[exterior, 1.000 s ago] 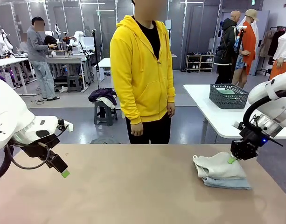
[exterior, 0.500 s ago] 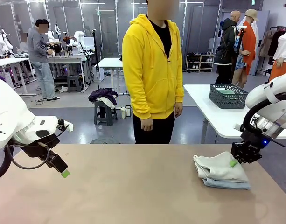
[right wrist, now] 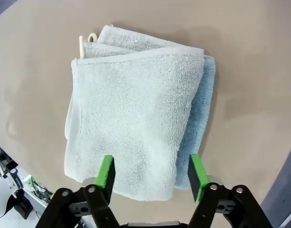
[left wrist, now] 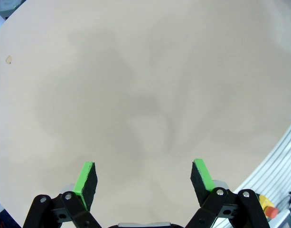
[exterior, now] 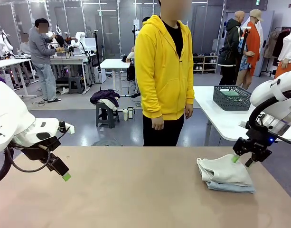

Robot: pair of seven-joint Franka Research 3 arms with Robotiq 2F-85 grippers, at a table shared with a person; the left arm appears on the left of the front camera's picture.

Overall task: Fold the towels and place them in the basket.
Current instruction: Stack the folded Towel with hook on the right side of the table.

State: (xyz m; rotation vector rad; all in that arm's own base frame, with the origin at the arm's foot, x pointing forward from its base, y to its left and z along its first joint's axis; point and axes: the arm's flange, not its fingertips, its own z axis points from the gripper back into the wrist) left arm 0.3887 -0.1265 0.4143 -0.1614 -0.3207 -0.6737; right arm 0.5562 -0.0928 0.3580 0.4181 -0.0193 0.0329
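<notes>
Two folded towels lie stacked at the table's right end. The cream-white towel [exterior: 222, 170] [right wrist: 131, 109] is on top, and the pale grey-blue towel [exterior: 230, 187] [right wrist: 203, 104] peeks out beneath it. My right gripper [exterior: 243, 160] [right wrist: 152, 173] hovers open just above the stack's far right edge, holding nothing. At the left, my left gripper [exterior: 64, 175] [left wrist: 144, 176] hangs open over bare table. The dark grey lattice basket [exterior: 232, 98] stands on a white table behind, to the right.
A person in a yellow hoodie [exterior: 165, 71] stands at the far side of the tan table [exterior: 136, 190], hands down. The white table [exterior: 216, 111] bearing the basket is beyond the right far corner.
My right gripper has opened and risen slightly off the cream-white towel, which now lies flat on the stack. The person has stepped to the right. The left arm has not moved.
</notes>
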